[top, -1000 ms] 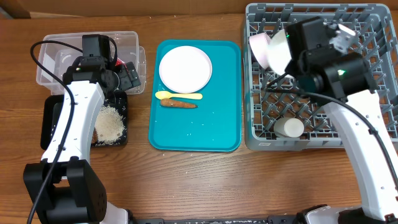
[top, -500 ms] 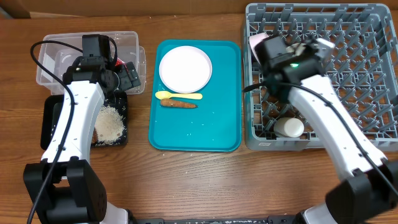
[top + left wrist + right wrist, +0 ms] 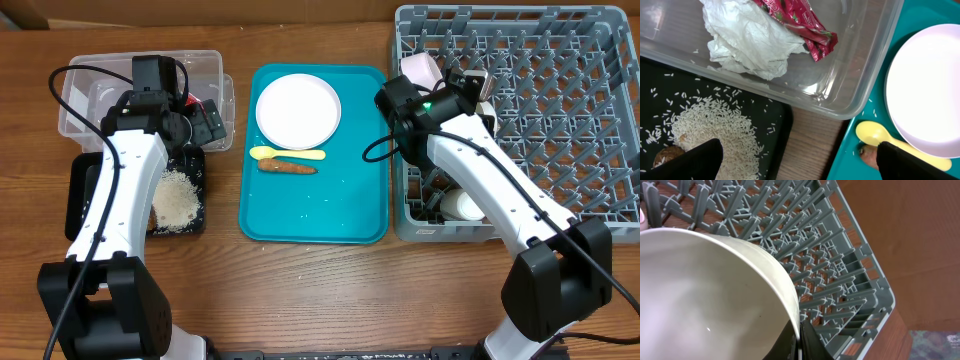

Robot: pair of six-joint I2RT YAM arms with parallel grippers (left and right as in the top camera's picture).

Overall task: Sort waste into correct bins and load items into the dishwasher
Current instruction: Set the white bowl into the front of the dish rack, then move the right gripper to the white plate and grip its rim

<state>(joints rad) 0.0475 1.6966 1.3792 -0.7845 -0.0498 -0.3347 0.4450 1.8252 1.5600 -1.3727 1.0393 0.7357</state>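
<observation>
My right gripper (image 3: 799,336) is shut on the rim of a pale bowl (image 3: 705,295). It holds the bowl (image 3: 421,68) tilted over the back left corner of the grey dishwasher (image 3: 560,120). A white cup (image 3: 465,205) lies in the rack's front left. My left gripper (image 3: 800,165) hangs open and empty above the wood strip between the black tray (image 3: 775,100) and the teal tray. The clear tub (image 3: 860,75) holds a red wrapper (image 3: 800,20) and a white napkin (image 3: 750,42). Rice (image 3: 710,130) and a brown lump (image 3: 665,156) lie in the black tray. The plate (image 3: 298,108), yellow spoon (image 3: 285,154) and carrot stick (image 3: 288,167) are on the teal tray.
The teal tray (image 3: 315,215) lies between the bins and the dishwasher, with a few stray rice grains on it. The right arm's wrist (image 3: 400,100) hangs over the gap between teal tray and rack. Bare wooden table (image 3: 300,290) runs along the front.
The right arm has swung left and down with the bowl, from over the rack's middle to its left wall. The left arm has not moved.
</observation>
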